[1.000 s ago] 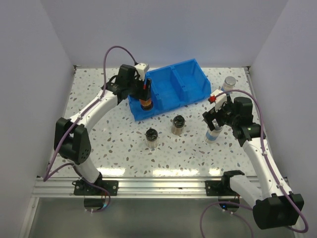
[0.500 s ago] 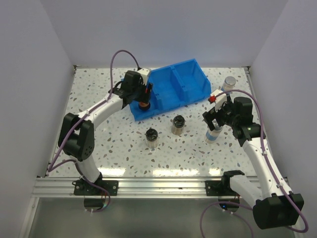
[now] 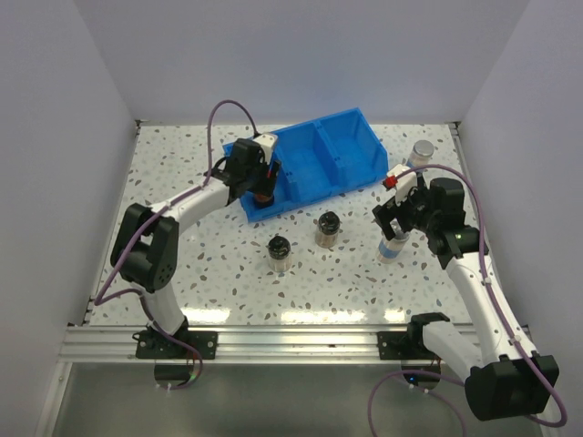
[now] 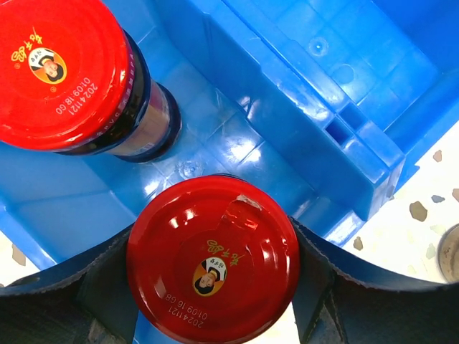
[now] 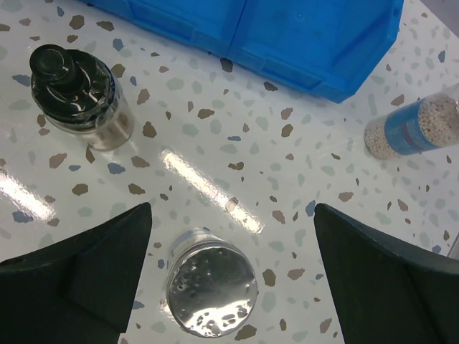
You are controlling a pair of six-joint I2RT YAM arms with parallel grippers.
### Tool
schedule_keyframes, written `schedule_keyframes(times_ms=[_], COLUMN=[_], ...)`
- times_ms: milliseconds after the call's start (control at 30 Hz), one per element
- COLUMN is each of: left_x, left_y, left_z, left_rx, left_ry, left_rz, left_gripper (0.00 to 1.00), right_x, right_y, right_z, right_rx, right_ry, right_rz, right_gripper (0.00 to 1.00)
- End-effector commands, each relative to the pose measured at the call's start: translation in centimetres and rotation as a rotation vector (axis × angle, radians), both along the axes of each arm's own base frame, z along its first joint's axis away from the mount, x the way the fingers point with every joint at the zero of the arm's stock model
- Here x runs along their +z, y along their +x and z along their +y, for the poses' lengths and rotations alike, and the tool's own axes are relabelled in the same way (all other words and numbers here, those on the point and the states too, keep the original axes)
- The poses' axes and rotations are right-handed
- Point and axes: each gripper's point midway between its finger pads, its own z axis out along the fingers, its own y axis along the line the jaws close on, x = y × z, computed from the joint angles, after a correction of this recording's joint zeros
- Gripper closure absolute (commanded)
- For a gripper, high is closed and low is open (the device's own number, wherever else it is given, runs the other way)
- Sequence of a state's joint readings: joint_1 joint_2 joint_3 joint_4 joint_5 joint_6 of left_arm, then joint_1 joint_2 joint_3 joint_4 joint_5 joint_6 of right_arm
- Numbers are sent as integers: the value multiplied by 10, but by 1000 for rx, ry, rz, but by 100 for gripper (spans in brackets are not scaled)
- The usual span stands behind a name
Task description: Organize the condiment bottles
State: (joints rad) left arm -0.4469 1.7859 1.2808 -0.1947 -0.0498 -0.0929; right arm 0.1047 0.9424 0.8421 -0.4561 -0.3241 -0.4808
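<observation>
My left gripper (image 3: 262,182) is shut on a red-capped jar (image 4: 213,259) and holds it inside the left compartment of the blue bin (image 3: 339,146). A second red-capped jar (image 4: 61,72) stands in that same compartment, just beyond it. My right gripper (image 3: 394,218) is open, its jaws wide on either side above a silver-capped jar (image 5: 211,290) that stands on the table (image 3: 392,248). The other silver-capped jar (image 3: 422,153) stands at the far right. Two black-capped jars (image 3: 280,253) (image 3: 328,228) stand in front of the bin.
The bin's middle and right compartments show nothing in them, and its inner wall (image 4: 301,79) is close beside the held jar. White walls enclose the speckled table (image 3: 182,264) on three sides. One black-capped jar (image 5: 77,93) is left of the right gripper.
My left gripper has carried the red-capped jar a little back and down into the bin's left compartment. The right arm and the other jars have not moved.
</observation>
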Motion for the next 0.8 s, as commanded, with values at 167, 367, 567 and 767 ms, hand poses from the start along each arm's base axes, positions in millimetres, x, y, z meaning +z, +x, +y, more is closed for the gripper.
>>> schedule_keyframes(times_ms=[167,367,567,767], left_x=[93,143,179,162], left_y=[7,-16,-62,-109], left_z=[-7,8,41,89], left_rx=[-23,-30,4,130], left_ry=[-98,-103,-101,-85], left_rz=[-230,-322,-415,-500], left_gripper=[11,0,0,0], right_x=[1,-8,-10,-36], right_y=[-5,-27,-72,-44], right_z=[12,35,81,93], right_rx=[96,312,760,811], right_ry=[0,6,67,-26], right_rz=[-23,-29,-95,15], right_gripper=[1,2,2,1])
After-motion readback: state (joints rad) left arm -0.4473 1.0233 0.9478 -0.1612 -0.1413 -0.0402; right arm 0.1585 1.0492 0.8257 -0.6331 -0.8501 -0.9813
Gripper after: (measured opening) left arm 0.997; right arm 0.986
